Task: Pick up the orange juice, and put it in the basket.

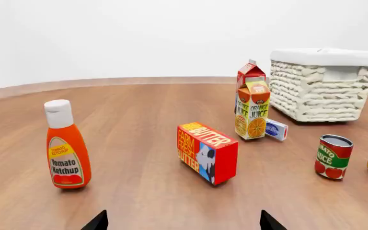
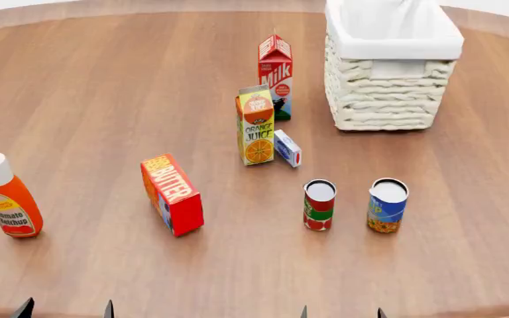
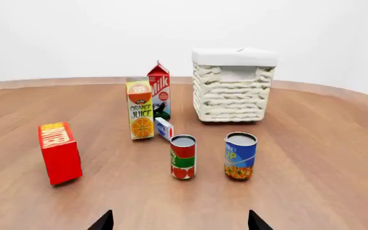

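The orange juice (image 2: 256, 126), a tall yellow carton with an orange label, stands upright mid-table, just in front of the red-and-white milk carton (image 2: 275, 74). It also shows in the left wrist view (image 1: 253, 109) and the right wrist view (image 3: 140, 109). The cream woven basket (image 2: 387, 99) with white lining stands at the back right, also seen in the left wrist view (image 1: 321, 88) and the right wrist view (image 3: 233, 91). My left gripper (image 2: 66, 310) and right gripper (image 2: 341, 313) are open and empty at the table's near edge, far from the juice.
A ketchup bottle (image 2: 8, 197) stands near left. A red butter box (image 2: 172, 193) lies left of centre. A small blue-white box (image 2: 287, 148) lies beside the juice. A tomato can (image 2: 319, 205) and a blue can (image 2: 387, 205) stand in front of the basket.
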